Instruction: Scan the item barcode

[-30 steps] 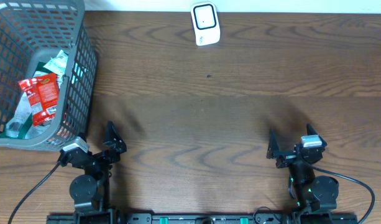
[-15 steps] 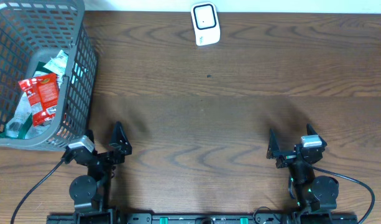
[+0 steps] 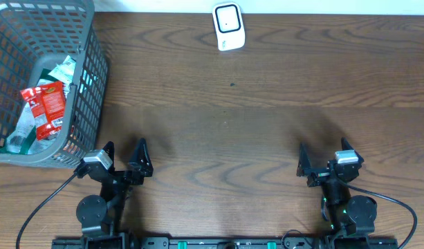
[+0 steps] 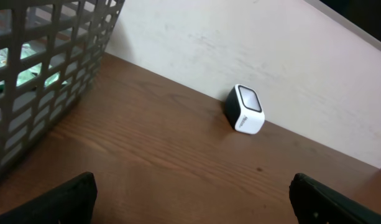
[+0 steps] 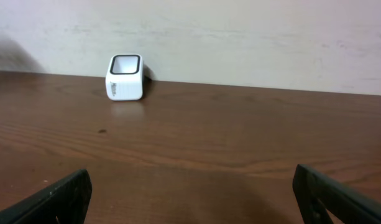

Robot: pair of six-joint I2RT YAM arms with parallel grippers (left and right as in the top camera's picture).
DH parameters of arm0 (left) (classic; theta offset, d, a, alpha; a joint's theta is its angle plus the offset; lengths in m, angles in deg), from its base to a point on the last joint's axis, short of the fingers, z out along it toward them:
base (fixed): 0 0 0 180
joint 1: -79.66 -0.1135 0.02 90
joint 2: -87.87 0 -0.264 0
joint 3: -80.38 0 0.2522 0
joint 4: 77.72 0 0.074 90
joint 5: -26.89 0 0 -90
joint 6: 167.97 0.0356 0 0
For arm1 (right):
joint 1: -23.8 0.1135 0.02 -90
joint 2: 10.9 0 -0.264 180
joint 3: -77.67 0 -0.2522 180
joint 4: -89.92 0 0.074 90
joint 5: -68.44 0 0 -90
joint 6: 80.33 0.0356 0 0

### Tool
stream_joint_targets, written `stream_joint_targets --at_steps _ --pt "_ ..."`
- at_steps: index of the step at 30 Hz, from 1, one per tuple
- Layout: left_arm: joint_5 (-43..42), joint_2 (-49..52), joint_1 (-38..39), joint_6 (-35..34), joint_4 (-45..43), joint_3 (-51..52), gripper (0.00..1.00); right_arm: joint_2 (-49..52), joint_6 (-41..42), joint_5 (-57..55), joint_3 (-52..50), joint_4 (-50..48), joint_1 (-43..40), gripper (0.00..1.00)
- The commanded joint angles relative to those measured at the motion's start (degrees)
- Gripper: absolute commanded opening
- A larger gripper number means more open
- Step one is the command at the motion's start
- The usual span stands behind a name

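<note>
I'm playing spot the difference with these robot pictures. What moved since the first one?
The left gripper swung away from the grey basket and toward the middle of the table. It is wide open, and it neither picked anything up nor let anything go. The right gripper, also open, did not move. The basket, the red packet inside it and the white scanner stayed where they were.

And there the basket (image 3: 87,83) sat at the left end of the surface (image 3: 267,124), packets (image 3: 49,104) inside it. The scanner (image 3: 227,26) stood at the back edge, by the wall (image 5: 252,37). The left gripper (image 3: 124,146) sat just before the basket, the right gripper (image 3: 323,151) well apart, over to the right.
</note>
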Motion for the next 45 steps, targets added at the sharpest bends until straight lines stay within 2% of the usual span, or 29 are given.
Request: stream_joint_targets --at_steps 1,8,11,17,22,27,31,35,39,42,45 --pt "-1.31 -0.04 -0.07 1.38 0.02 -1.66 1.0 -0.31 -0.26 0.26 -0.07 0.2 -0.63 0.99" --pt "-1.64 -0.04 -0.07 1.33 -0.17 -1.68 1.0 -0.31 -0.26 0.26 -0.07 0.2 -0.63 0.99" --pt "-4.48 -0.04 -0.07 1.31 -0.11 -2.51 1.0 -0.31 -0.26 0.26 -0.07 0.2 -0.63 0.99" --pt "-8.68 1.18 -0.07 0.07 3.61 -11.58 1.0 -0.31 -0.26 0.26 -0.07 0.2 -0.63 0.99" --pt "-8.87 9.16 -0.07 0.87 15.82 -27.5 1.0 -0.31 -0.26 0.26 -0.07 0.2 -0.63 0.99" --pt "-9.05 24.02 -0.07 3.1 27.8 -47.36 0.99 -0.31 -0.26 0.26 -0.07 0.2 -0.63 0.99" --pt "-9.25 42.4 -0.07 6.49 42.36 -73.72 0.99 -0.31 -0.26 0.26 -0.07 0.2 -0.63 0.99" --pt "-8.92 63.23 -0.09 12.66 62.07 -104.52 0.99 -0.31 -0.26 0.26 -0.07 0.2 -0.63 0.99" --pt "-7.89 80.83 -0.13 13.42 75.87 -127.62 1.0 -0.31 -0.26 0.26 -0.07 0.2 -0.63 0.99" --pt "-6.08 88.85 -0.13 13.79 78.77 -135.14 0.99 -0.31 -0.26 0.26 -0.07 0.2 -0.63 0.99" --pt "1.84 92.85 -0.83 14.82 78.55 -135.69 1.0 -0.31 -0.26 0.26 -0.07 0.2 -0.63 0.99"
